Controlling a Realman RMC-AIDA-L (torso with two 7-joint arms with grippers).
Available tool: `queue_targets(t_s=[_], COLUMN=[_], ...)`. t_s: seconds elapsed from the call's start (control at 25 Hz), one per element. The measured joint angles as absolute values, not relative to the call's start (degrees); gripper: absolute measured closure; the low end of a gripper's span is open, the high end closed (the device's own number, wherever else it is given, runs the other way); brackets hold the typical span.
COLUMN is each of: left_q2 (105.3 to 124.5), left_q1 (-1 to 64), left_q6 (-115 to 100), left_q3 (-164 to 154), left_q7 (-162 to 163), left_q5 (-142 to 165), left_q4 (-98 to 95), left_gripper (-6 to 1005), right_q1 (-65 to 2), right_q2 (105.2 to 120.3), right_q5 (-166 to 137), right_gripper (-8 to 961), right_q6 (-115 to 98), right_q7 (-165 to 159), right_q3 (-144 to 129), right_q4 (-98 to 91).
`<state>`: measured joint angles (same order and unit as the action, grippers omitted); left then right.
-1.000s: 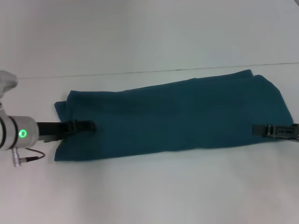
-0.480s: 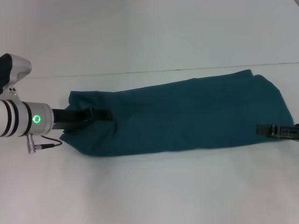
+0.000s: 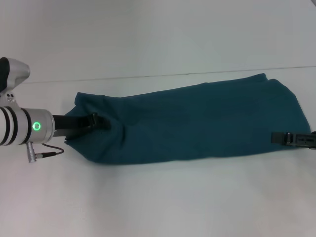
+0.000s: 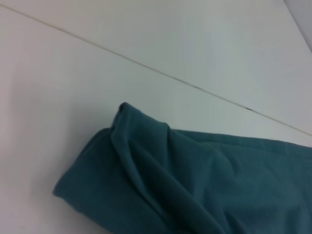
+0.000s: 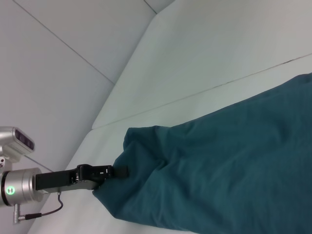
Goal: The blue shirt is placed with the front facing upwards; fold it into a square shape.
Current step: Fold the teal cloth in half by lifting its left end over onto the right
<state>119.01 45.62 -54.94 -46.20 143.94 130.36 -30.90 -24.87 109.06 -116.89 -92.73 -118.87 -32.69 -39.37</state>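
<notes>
The blue shirt (image 3: 197,123) lies as a long, narrow teal strip across the white table, with no lettering showing. My left gripper (image 3: 101,122) is closing on the strip's left end, which is bunched and drawn inward. The right wrist view shows that gripper (image 5: 121,170) at the puckered edge of the shirt (image 5: 234,161). In the left wrist view the gathered corner of the shirt (image 4: 195,185) has raised folds. My right gripper (image 3: 275,137) hovers at the strip's right edge, reaching in from the right.
The white table (image 3: 158,197) runs all round the cloth. A thin seam line (image 3: 148,76) crosses it behind the shirt. A cable (image 3: 47,150) hangs under the left wrist.
The left gripper has moved right, and the shirt's left end has shifted inward and bunched. The right gripper has drawn back slightly to the right.
</notes>
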Motion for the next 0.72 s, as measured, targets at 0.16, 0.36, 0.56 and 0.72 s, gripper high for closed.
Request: queue_targets(t_s=[0.16, 0.36, 0.56, 0.72], left_q2=[119.10, 119.15, 118.37, 117.50], left_q1=[45.6, 44.9, 42.5, 40.4], left_q6=[-54.9, -57.2, -63.4, -67.6], left_q3=[-46.3, -45.6, -41.2, -35.5], left_q7=[143.8, 139.9, 133.4, 131.1], left_q5=[130.3, 127.0, 120.8, 120.4], left_q4=[-31.1, -31.3, -31.3, -31.4], left_gripper=[655, 769, 906, 906], right_q1=[-24.9, -24.9, -24.9, -24.9], right_q2=[109.14, 109.17, 109.16, 109.18], right_q5=[-116.9, -116.9, -116.8, -116.8], right_gripper=[68, 68, 68, 69], right_q6=[-92.7, -92.7, -92.7, -92.7], right_q7=[-119.0, -119.2, -119.3, -119.3], right_q3=[-32.7, -32.7, -32.7, -32.7], right_q4=[-39.4, -39.4, -39.4, -39.4])
